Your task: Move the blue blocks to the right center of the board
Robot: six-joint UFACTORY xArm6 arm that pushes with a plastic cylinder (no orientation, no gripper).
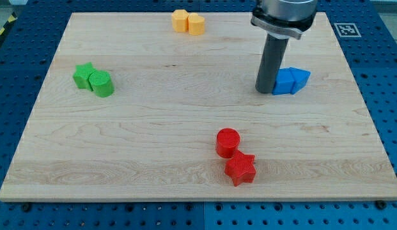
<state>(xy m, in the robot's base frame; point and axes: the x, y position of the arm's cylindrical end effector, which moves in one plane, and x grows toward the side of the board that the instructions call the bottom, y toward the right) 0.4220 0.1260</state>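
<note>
My tip (264, 91) is a bare rod with no jaws to open or close; it rests against the left side of the two blue blocks (291, 81), which touch each other near the board's (153, 128) right edge, slightly above centre. They look light, rigid, ridged plastic, likely to slide easily on smooth wood but pivot apart unless pushed centrally
</note>
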